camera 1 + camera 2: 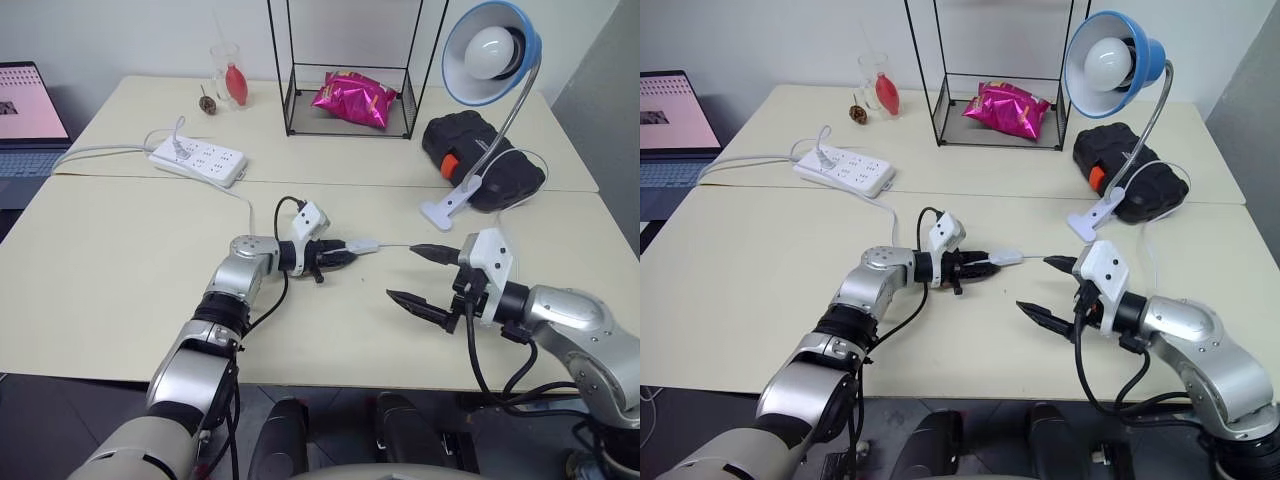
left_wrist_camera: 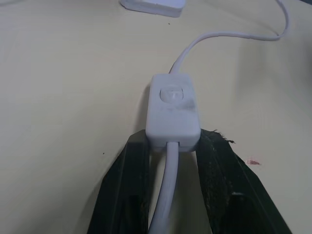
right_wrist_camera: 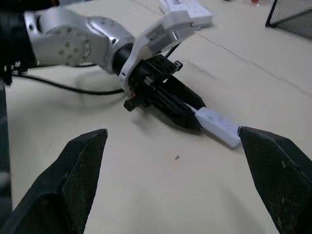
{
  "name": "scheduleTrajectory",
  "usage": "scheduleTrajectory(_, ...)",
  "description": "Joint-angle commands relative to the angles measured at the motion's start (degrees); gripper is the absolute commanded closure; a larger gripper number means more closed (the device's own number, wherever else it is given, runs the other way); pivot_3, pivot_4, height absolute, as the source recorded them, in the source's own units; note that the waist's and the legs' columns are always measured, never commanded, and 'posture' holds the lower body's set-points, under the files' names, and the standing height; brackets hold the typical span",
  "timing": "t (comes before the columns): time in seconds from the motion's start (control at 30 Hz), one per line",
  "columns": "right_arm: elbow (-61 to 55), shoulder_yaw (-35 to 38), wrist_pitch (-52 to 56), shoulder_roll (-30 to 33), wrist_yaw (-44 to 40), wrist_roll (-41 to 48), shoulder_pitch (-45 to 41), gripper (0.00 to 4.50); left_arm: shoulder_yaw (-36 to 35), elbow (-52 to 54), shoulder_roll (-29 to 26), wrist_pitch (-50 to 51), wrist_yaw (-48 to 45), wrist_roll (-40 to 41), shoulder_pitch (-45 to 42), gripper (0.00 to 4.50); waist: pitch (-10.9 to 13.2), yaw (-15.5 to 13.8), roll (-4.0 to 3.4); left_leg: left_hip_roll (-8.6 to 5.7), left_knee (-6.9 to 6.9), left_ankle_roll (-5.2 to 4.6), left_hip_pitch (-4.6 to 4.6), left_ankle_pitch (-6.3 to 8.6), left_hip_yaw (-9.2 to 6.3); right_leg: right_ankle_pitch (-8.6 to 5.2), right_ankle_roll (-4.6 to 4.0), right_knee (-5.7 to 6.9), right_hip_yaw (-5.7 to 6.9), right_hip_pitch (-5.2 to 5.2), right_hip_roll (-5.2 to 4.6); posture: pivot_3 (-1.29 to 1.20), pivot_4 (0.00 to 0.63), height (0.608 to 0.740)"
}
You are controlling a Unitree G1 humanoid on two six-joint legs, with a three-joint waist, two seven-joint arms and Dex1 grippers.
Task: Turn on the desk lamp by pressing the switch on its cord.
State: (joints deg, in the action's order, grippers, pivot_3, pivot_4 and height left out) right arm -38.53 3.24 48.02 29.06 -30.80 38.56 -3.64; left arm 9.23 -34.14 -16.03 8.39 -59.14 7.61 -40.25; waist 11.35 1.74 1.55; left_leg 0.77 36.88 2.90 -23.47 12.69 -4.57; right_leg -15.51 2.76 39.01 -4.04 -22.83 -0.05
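The small white switch (image 1: 362, 245) lies on the beige table (image 1: 120, 280) at its middle. My left gripper (image 1: 345, 256) is shut on the switch's near end; in the left wrist view both black fingers (image 2: 131, 190) clamp the switch (image 2: 172, 109), its rocker facing up, and the cord (image 2: 219, 35) runs on beyond it. My right gripper (image 1: 402, 272) stands open just right of the switch, one fingertip close to its far end (image 3: 218, 126). The desk lamp (image 1: 490, 55), a blue shade holding a white bulb, stands unlit at the back right on its white clip base (image 1: 445, 205).
A white power strip (image 1: 200, 160) lies at the back left, and a laptop (image 1: 30, 110) sits at the left edge. A black wire rack holds a pink snack bag (image 1: 355, 100) at the back. A black case (image 1: 480, 155) sits behind the lamp's clip, and a glass (image 1: 230, 80) stands far back.
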Motion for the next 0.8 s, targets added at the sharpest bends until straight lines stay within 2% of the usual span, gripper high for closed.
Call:
scheduleTrajectory(0.03, -2.21, 2.97, 9.83, -7.21, 11.79, 9.49, 1.21, 0.00, -1.11, 9.78, -1.22, -1.53, 2.06, 0.28, 2.46, 3.46, 0.00, 0.04, 0.00, 0.00, -0.01, 0.00, 0.00, 0.00, 0.01, 0.03, -0.06, 0.00, -0.01, -0.01, -0.01, 0.00, 0.150, 0.740)
scheduleTrajectory(0.13, 1.32, 4.20, 11.86, -19.06, 22.25, 16.15, 0.52, 0.00, -1.95, 16.88, -2.14, 0.09, 4.04, 1.05, 5.36, 3.46, -0.01, 0.21, -0.02, 0.00, 0.00, 0.00, 0.00, 0.00, 0.02, 0.03, -0.06, 0.00, -0.03, -0.01, -0.02, 0.00, 0.150, 0.740)
scheduleTrajectory(0.33, 9.26, 8.57, 11.47, -31.94, 35.27, 24.28, -4.12, 0.00, -2.69, 25.73, -3.30, 5.78, 6.45, 2.75, 8.71, 3.46, -0.03, 0.17, -0.06, 0.04, 0.01, 0.00, 0.04, 0.00, 0.01, 0.02, -0.01, 0.02, -0.02, 0.00, 0.04, 0.00, 0.150, 0.740)
scheduleTrajectory(0.43, 12.19, 10.04, 9.97, -35.81, 40.05, 28.28, -6.27, 0.00, -2.77, 28.86, -3.52, 8.74, 7.35, 3.39, 9.49, 3.46, -0.03, 0.14, -0.07, 0.03, -0.04, 0.00, 0.01, 0.00, 0.03, 0.01, -0.02, -0.02, -0.01, -0.03, 0.03, 0.00, 0.150, 0.740)
scheduleTrajectory(0.57, 16.65, 10.51, 7.36, -38.00, 45.28, 34.18, -9.13, 0.00, -2.56, 31.83, -3.76, 11.56, 8.19, 4.04, 10.45, 3.46, -0.03, 0.23, -0.07, 0.00, -0.04, 0.00, -0.21, 0.00, 0.06, 0.02, -0.06, -0.01, -0.03, -0.26, 0.01, 0.00, 0.150, 0.740)
scheduleTrajectory(0.8, 23.64, 8.89, 2.68, -38.69, 49.34, 38.57, -13.73, 0.00, -2.11, 33.45, -4.53, 13.70, 8.69, 4.61, 10.86, 3.46, -0.03, 0.81, -0.08, 0.07, -0.05, -0.01, -0.28, 0.00, 0.04, 0.03, -0.07, 0.04, -0.02, -0.37, 0.11, 0.00, 0.150, 0.740)
